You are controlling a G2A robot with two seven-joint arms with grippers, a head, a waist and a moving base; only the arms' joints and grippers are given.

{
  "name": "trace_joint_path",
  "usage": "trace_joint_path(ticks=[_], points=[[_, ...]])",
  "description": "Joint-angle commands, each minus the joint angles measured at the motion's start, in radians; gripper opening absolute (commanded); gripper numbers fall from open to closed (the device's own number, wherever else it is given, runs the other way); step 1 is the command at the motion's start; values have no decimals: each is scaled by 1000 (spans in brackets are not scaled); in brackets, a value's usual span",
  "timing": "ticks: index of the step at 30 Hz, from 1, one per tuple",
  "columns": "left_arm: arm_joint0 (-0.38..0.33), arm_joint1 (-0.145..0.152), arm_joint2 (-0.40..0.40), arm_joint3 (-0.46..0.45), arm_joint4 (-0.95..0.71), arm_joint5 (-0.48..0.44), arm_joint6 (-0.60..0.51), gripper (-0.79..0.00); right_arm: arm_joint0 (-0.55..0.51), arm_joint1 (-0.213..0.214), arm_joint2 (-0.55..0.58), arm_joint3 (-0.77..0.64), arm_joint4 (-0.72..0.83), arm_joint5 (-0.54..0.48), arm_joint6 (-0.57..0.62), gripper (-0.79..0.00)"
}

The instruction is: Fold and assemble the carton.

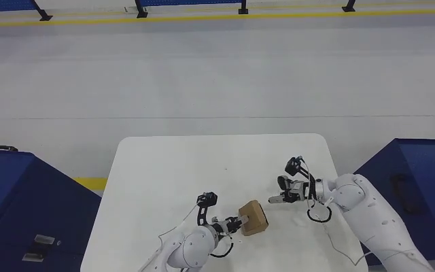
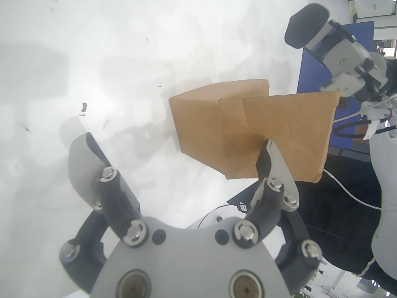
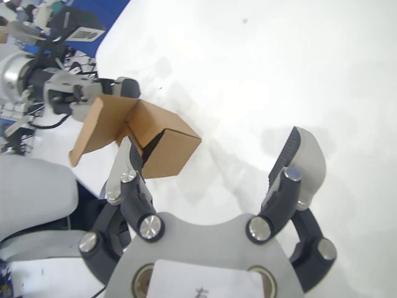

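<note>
Half-folded brown carton [image 1: 253,217] sits on the white bench [image 1: 204,163] between both claws. The left claw [image 1: 235,223], spread wide, is nearer, at its edge. The right claw [image 1: 277,198], also spread, is just beyond.

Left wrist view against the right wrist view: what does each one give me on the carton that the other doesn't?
Left wrist view: the carton's closed, creased faces, with one of the left gripper's fingers close by the loose flap; contact is unclear.
Right wrist view: a dark open gap along a seam, and the right gripper open, apart from the carton.
Both: the carton on the white table, one flap standing out unfolded, and the other arm's gripper beyond it.
</note>
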Motion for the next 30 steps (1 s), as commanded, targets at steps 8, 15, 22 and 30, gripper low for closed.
trace_joint_path(ticks=[8,15,22,30], points=[[-27,-10,33,38,-3,2,10,0,83,45,-136,13,104,79,85,0],[-39,-16,45,52,-2,13,19,0,137,27,-208,32,81,112,112,0],[-37,-17,46,51,-4,9,19,0,181,1,-270,66,46,150,104,0],[-31,-17,44,56,-5,4,22,0,218,-27,-327,98,10,168,86,0]])
